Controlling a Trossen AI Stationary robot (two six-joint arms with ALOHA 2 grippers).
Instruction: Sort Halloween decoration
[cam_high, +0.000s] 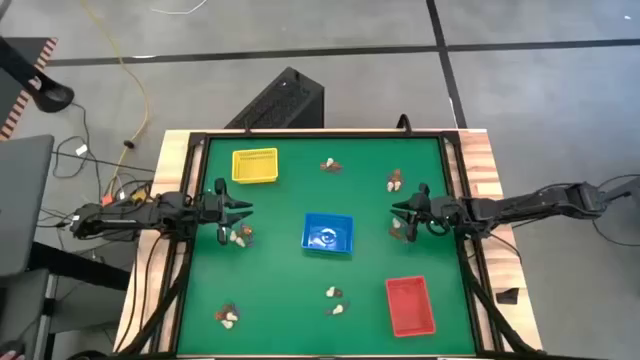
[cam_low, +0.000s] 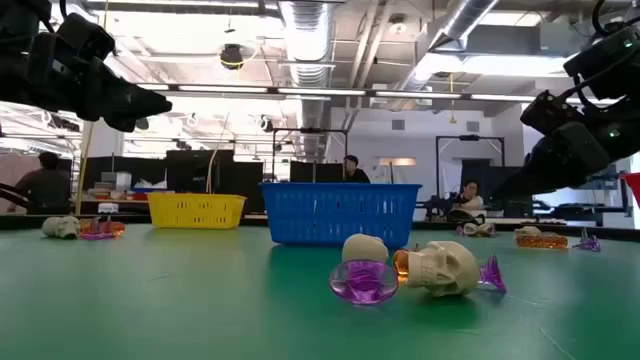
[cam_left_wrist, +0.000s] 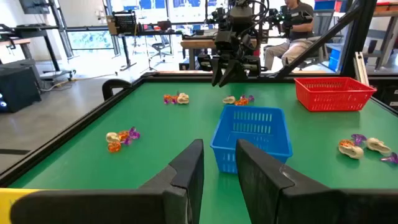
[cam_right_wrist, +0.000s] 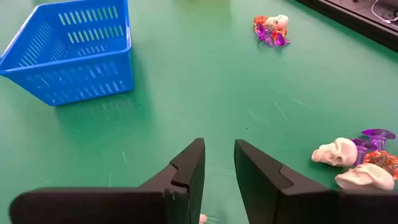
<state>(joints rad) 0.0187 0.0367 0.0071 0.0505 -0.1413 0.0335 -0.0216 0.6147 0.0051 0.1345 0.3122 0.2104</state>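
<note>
- My left gripper (cam_high: 243, 209), fingers narrowly parted and empty, hovers near the surface's left edge.
- My right gripper (cam_high: 397, 212), likewise narrow and empty, hovers near the right edge.
- Halloween decoration (cam_high: 335, 299) lies in small clusters around the central blue tray (cam_high: 328, 233).

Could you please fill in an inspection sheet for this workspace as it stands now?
Surface: green mat in a dark frame on a wooden table.
Job's things: trinket piles scattered in small clusters of white skulls with orange and purple pieces; yellow tray, blue tray, red tray.
Clutter: nothing seen on the mat beyond these.
End effectors: left end effector above the mat's left side, right end effector above its right side; both part open, holding nothing.
Cables: yellow cable and dark leads on the floor at left.
Surroundings: black case behind the table; people seated at desks.
</note>
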